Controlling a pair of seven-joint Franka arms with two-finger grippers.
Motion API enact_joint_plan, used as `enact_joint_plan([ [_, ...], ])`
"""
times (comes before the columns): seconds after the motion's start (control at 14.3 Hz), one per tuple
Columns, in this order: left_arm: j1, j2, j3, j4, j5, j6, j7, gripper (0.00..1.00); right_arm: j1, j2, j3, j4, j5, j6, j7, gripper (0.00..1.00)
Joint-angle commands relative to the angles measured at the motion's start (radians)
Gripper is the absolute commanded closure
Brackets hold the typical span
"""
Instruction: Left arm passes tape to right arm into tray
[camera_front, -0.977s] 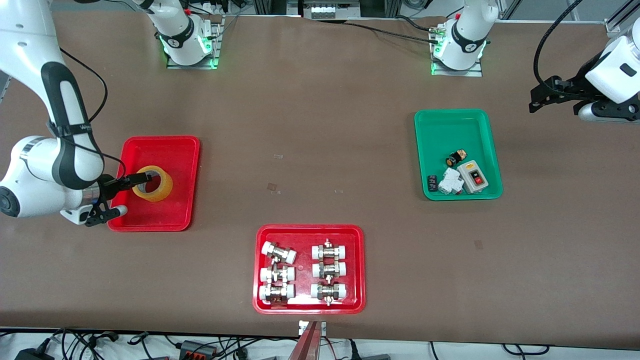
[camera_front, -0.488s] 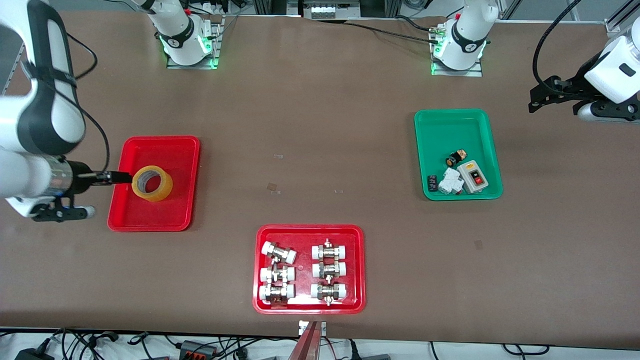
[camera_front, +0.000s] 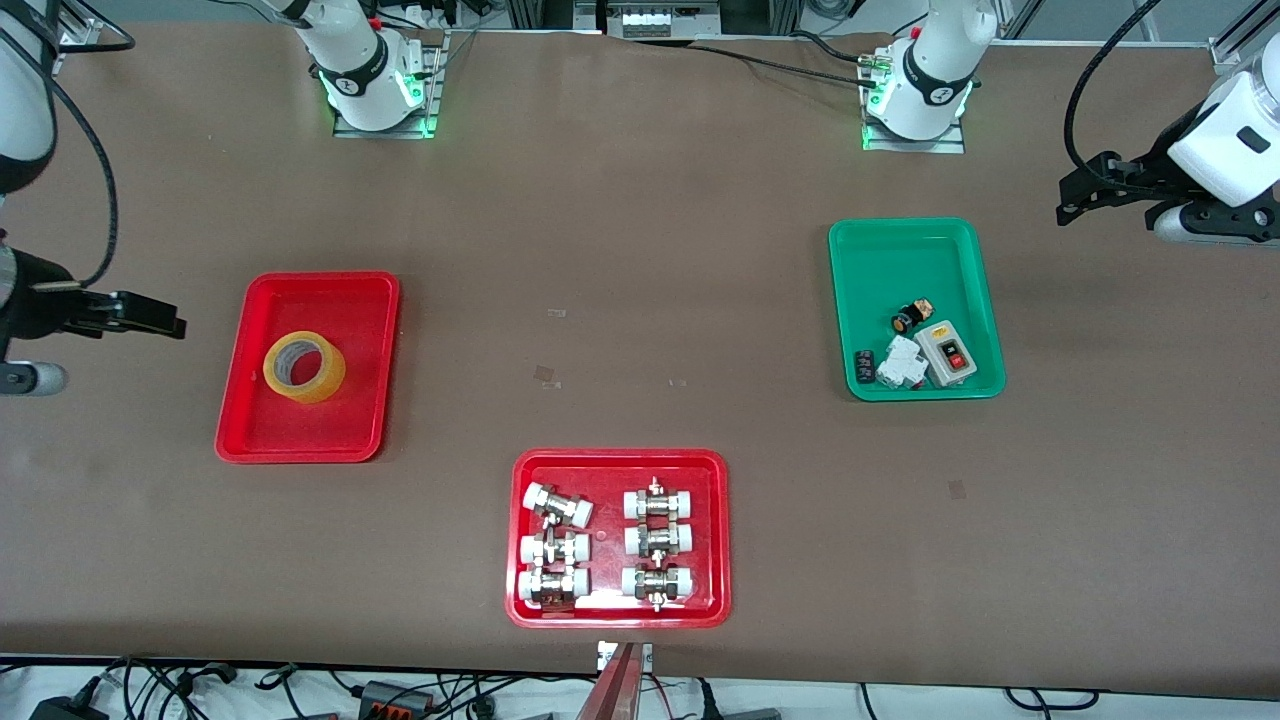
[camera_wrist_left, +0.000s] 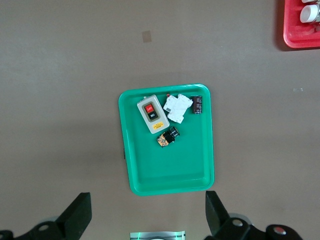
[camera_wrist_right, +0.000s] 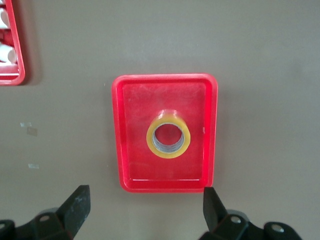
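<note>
Right gripper (camera_front: 150, 318) up in air at right arm's end of surface, jaws spread wide, holding nothing. Left gripper (camera_front: 1075, 203) hangs at left arm's end, jaws wide apart, empty, arm waiting.

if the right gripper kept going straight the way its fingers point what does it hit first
Probably the red tray: the right wrist view, looking along the open right gripper, is centred on it, with the tape lying inside. Depth is unclear, so the tray's rim or the tape could come first.

Both white jointed arms: black joint bands, green-lit bases on metal plates, black cable loops. Black two-finger left gripper (camera_wrist_left: 145, 217); identical black right gripper (camera_wrist_right: 145, 210).
</note>
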Motion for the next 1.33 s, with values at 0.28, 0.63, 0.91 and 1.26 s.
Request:
enact_joint_plan([
  [0.28, -0.003, 0.000, -0.001, 0.002, 0.009, 0.003, 0.002, 0.00, 0.020, -0.087, -0.026, -0.093, -0.021, 0.167, 0.004, 0.00],
  [0.63, -0.003, -0.002, -0.001, 0.002, 0.009, 0.000, 0.004, 0.00, 0.062, -0.112, -0.091, -0.126, -0.019, 0.169, 0.002, 0.00],
  [0.91, -0.003, -0.002, -0.001, 0.002, 0.011, -0.004, 0.004, 0.00, 0.065, -0.234, -0.086, -0.311, -0.021, 0.222, 0.002, 0.00],
  [1.26, -0.003, -0.002, -0.001, 0.002, 0.011, -0.004, 0.004, 0.00, 0.063, -0.356, -0.086, -0.479, -0.024, 0.258, -0.001, 0.00],
])
